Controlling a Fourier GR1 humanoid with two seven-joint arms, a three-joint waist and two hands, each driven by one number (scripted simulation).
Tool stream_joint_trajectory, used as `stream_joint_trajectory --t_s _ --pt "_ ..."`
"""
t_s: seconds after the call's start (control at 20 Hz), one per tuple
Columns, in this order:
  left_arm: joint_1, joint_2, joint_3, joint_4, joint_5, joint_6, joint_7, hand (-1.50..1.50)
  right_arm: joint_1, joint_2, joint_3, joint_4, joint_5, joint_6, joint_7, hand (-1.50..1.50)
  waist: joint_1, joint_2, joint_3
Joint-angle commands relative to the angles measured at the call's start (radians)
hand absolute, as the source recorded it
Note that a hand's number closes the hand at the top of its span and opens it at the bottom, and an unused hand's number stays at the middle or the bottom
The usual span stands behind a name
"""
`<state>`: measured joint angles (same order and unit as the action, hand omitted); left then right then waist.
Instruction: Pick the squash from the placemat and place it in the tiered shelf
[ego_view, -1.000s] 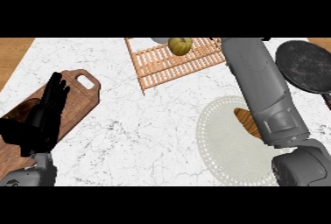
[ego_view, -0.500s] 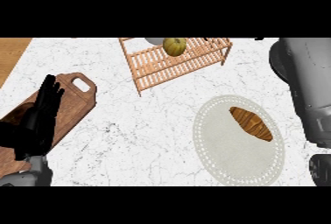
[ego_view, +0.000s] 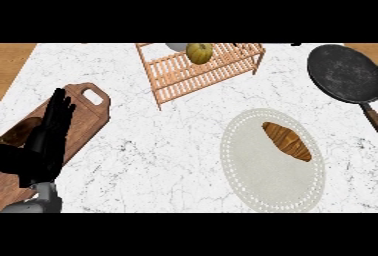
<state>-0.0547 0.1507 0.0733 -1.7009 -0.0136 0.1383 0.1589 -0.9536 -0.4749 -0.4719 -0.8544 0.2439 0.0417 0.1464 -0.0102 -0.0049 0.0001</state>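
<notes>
A yellow-green squash (ego_view: 199, 52) sits on the wooden tiered shelf (ego_view: 193, 75) at the back of the counter. The pale round placemat (ego_view: 269, 165) lies at the right, with a brown croissant (ego_view: 288, 141) on its upper part. My left hand (ego_view: 46, 142) stays open at the left edge, fingers pointing up, over the wooden cutting board (ego_view: 81, 120). My right hand does not show in the head view.
A black frying pan (ego_view: 345, 74) lies at the back right, handle toward the right edge. A dark brown item (ego_view: 21, 131) rests on the cutting board beside my left hand. White marble counter (ego_view: 162, 160) spreads between board and placemat.
My right arm has drawn back out of the view, uncovering the frying pan and the whole placemat. The squash stays on the shelf. The left hand has not moved.
</notes>
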Motion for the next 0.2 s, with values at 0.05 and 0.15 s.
stream_joint_trajectory --t_s 0.05,0.15 --pt "0.028 0.02 0.01 -0.077 0.023 -0.034 0.046 0.0 0.114 -0.032 -0.017 -0.081 -0.08 0.071 -0.019 -1.5 0.012 0.003 0.0" --pt "-0.029 0.012 0.011 -0.055 0.014 -0.014 0.067 0.0 0.05 -0.113 -0.03 -0.044 -0.114 0.151 0.017 -1.5 0.013 0.004 0.0"
